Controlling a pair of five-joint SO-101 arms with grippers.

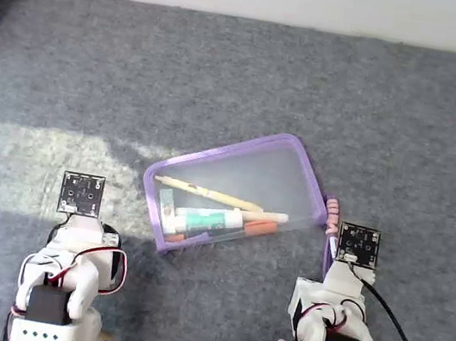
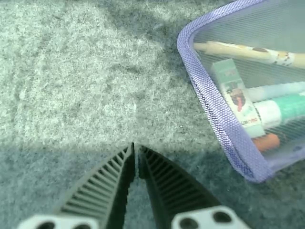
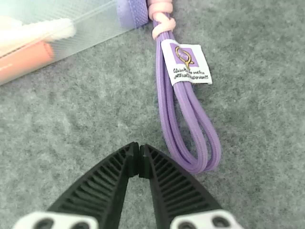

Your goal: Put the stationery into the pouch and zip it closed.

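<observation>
The pouch point(image 1: 225, 147), a clear bag edged in purple, lies tilted on the grey carpet point(image 1: 394, 120) and holds a pale pencil point(image 1: 207, 193), a teal-and-white tube point(image 1: 207, 219), an orange pen point(image 1: 261, 226) and a small printed eraser point(image 2: 236, 95). The left gripper point(image 2: 137, 152), fingers pressed together on nothing, hangs near the pouch's corner but apart from it. The right gripper point(image 3: 139, 151), likewise closed and empty, sits just beside the pouch's purple wrist loop point(image 3: 190, 133), whose white tag point(image 3: 186, 63) carries a small emblem and fine print.
</observation>
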